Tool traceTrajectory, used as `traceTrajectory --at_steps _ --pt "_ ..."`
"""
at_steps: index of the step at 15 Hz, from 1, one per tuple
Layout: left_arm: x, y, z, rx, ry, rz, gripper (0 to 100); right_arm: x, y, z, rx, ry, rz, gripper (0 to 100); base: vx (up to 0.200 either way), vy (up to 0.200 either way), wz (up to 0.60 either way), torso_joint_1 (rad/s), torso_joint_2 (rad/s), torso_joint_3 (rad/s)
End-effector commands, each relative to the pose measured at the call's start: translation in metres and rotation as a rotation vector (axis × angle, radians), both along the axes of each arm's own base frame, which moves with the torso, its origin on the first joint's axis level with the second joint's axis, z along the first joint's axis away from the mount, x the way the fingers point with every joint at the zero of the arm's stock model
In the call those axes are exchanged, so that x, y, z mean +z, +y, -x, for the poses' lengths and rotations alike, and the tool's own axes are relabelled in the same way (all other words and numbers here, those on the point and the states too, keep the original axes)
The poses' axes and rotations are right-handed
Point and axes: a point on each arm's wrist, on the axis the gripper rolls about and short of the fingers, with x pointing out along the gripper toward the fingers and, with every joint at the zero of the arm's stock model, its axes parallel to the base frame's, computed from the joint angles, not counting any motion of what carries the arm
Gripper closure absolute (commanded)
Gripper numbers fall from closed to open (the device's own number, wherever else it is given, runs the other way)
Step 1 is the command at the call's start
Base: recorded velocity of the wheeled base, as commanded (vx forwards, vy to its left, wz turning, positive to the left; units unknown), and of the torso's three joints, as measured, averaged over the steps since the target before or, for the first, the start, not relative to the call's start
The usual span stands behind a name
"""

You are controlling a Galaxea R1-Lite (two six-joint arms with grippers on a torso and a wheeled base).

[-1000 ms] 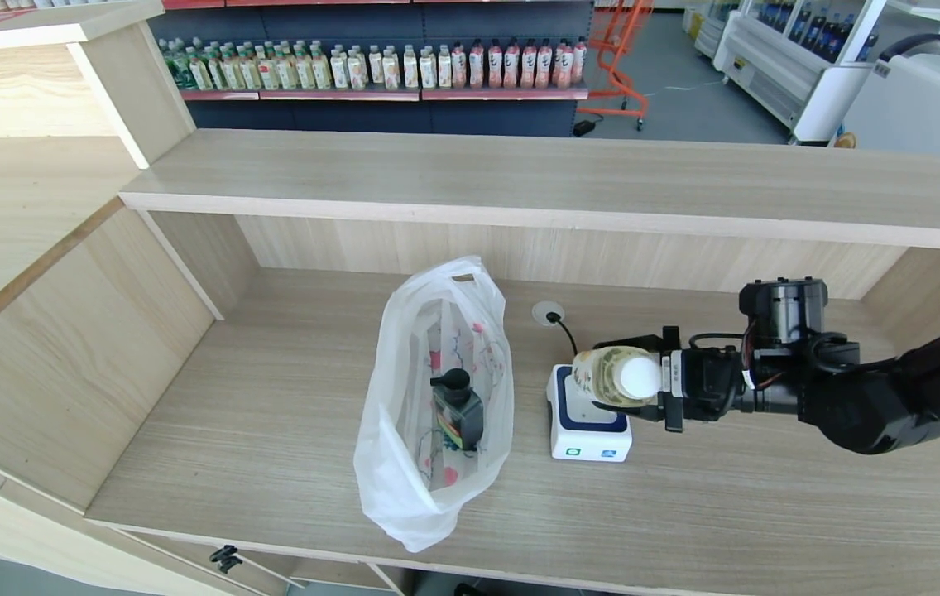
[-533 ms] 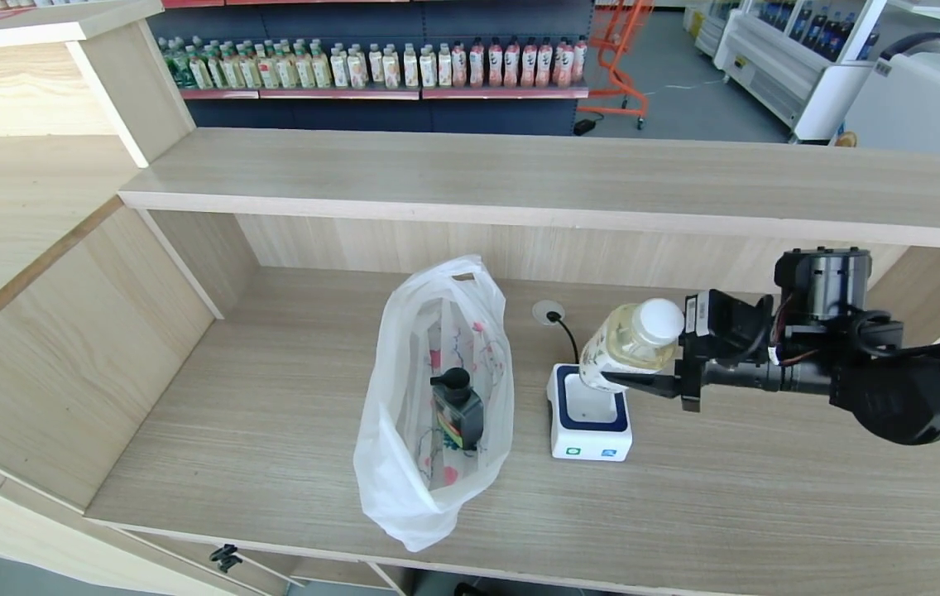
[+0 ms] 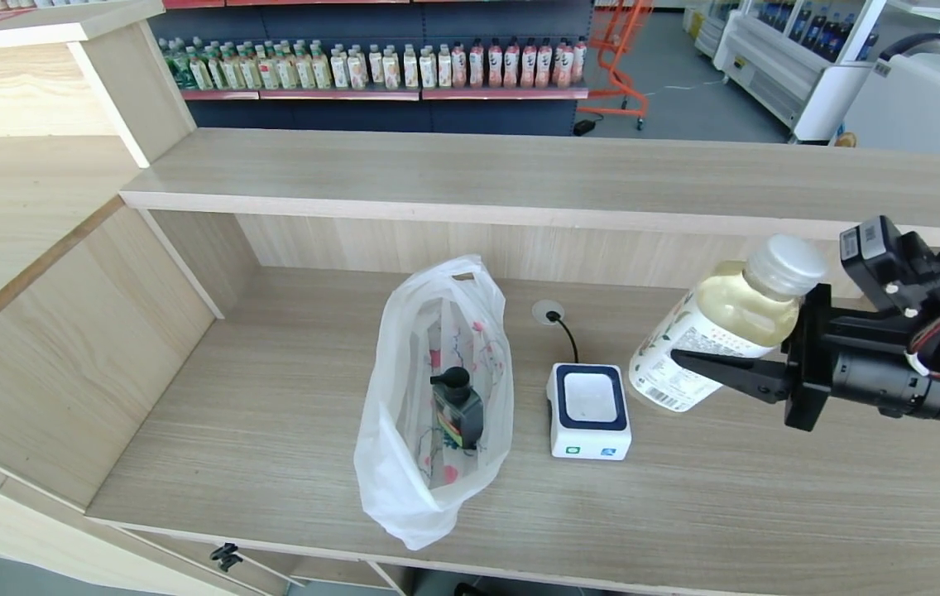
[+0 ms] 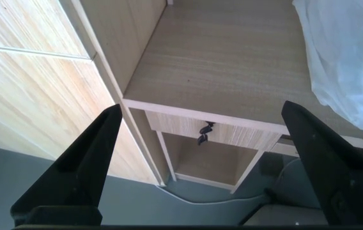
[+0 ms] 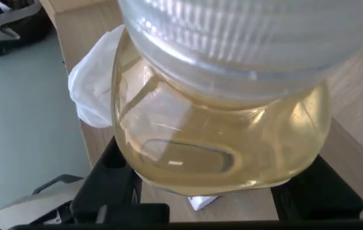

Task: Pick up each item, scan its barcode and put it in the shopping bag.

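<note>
Bottle [image 3: 726, 319] — clenched, tilted, in your right gripper [image 3: 702, 352] near the right edge of the counter [image 3: 271, 430] — could snag the limp bag [image 3: 391, 463] if you swing across low.

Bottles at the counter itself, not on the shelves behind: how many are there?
2. A drink bottle held tilted in the right gripper, right of the scanner; a dark pump bottle sits inside the shopping bag. Bag folds may hide more.
</note>
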Motion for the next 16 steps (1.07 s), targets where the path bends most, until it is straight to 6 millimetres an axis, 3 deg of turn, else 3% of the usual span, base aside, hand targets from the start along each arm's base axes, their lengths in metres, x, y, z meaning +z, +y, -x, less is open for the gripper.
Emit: traceTrajectory --at_steps 1,3,6,9,11,16 --pt "0.0 0.0 0.0 0.0 -0.001 0.001 0 0.011 -0.003 0.015 -0.022 -0.022 -0.028 100 0.0 0.0 0.0 0.0 0.0 0.0" --pt "0.0 0.0 0.0 0.0 -0.001 0.004 0 0.013 -0.004 0.018 -0.071 0.028 -0.073 100 0.0 0.0 0.0 0.0 0.0 0.0" --pt "0.0 0.0 0.0 0.0 -0.001 0.002 0 0.015 -0.005 0.015 -0.159 0.124 -0.154 100 0.0 0.2 0.0 -0.007 0.0 0.006" --pt "0.0 0.0 0.0 0.0 -0.001 0.004 0 0.016 0.002 0.012 -0.136 0.132 -0.159 100 0.0 0.2 0.0 0.01 0.0 0.001" --pt "0.0 0.0 0.0 0.0 -0.001 0.004 0 0.011 0.007 0.008 -0.122 0.155 -0.151 100 0.0 0.0 0.0 0.0 0.0 0.0" --pt "0.0 0.0 0.0 0.0 -0.001 0.004 0 -0.016 0.022 -0.035 -0.177 0.251 -0.113 100 0.0 0.0 0.0 0.0 0.0 0.0"
